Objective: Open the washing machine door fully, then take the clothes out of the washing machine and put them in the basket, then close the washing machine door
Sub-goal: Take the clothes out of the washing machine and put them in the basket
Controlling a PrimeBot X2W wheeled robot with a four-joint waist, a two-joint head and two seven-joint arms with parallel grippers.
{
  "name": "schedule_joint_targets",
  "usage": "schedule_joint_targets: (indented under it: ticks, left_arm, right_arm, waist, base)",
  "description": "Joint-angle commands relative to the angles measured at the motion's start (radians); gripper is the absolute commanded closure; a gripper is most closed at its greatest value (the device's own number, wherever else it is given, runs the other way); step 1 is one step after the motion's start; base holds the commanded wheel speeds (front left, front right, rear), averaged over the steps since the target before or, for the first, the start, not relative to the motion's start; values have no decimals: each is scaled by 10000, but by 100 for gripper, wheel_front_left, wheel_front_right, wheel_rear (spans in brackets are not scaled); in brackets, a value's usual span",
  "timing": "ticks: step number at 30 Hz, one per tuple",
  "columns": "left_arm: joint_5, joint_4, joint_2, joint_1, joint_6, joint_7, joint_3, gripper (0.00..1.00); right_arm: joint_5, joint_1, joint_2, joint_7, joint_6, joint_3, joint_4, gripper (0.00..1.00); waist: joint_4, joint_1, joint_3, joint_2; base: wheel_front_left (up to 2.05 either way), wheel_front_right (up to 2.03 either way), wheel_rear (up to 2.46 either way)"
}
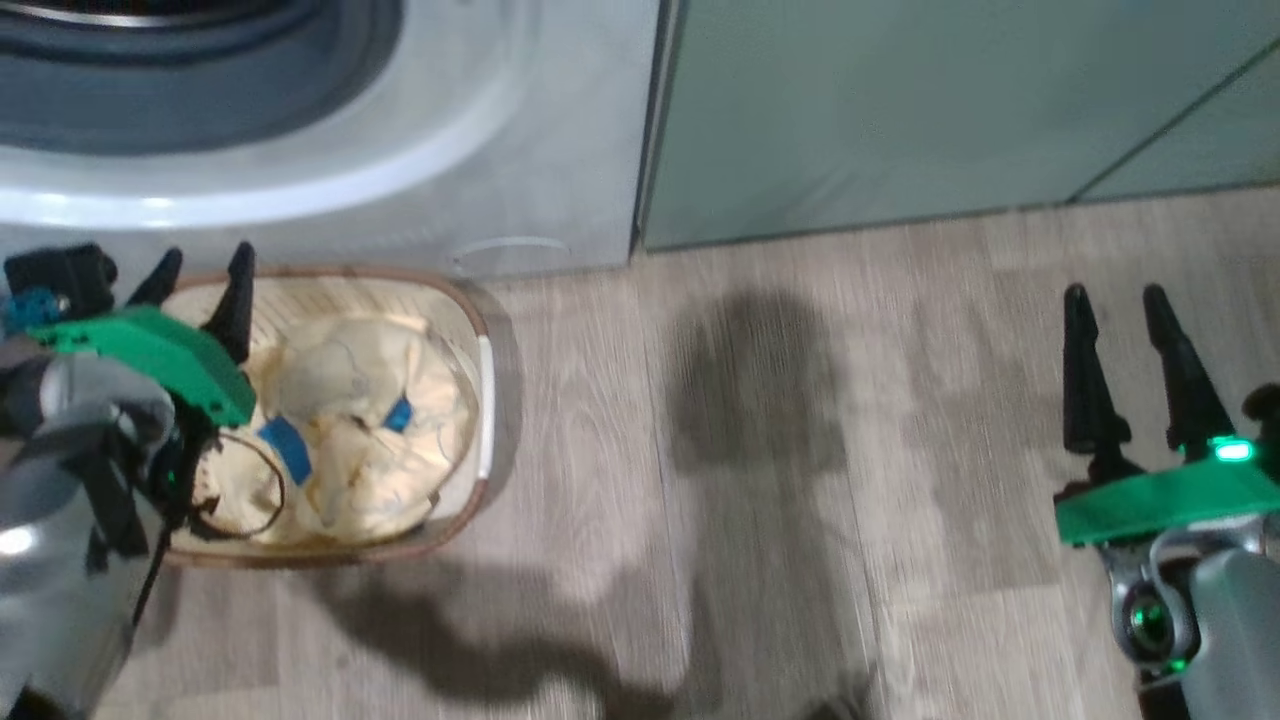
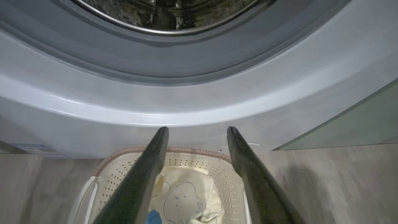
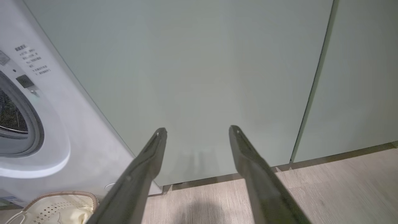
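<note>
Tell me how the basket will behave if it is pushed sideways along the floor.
The basket would probably slide rather than tip: it sits low and flat on smooth wood-look floor. It is likely light, thin perforated plastic holding only soft clothes. Its walls may flex a little under a push.

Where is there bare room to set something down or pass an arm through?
The wood floor is bare between the basket and the right gripper, up to the green cabinet front. Crowded: the basket is full of clothes, close to the washing machine, with the left gripper over its left rim.
</note>
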Motion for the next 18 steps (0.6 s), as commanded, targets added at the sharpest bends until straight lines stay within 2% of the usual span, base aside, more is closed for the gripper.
schedule_joint_targets:
  ticks: [1,10,18]
  left_arm:
    - [258,-378,513,55,39,-90,658,0]
    - [2677,-3611,-164,2688,44,-90,3897,0]
    - [3751,-5504,-1086,4691,-9,-91,5471,0]
  right_arm:
    - [1,168,-170,-65,6,97,-220,0]
    - [-70,717,-275,-65,6,-74,-194,0]
    - [-145,1207,-302,-65,6,-211,-159,0]
  waist:
    - [131,2,-506,-1]
    - [95,2,-1587,-1]
    - [154,2,-2387,-1]
  base:
    - [0,0,0]
    - [0,0,0]
    - [0,0,0]
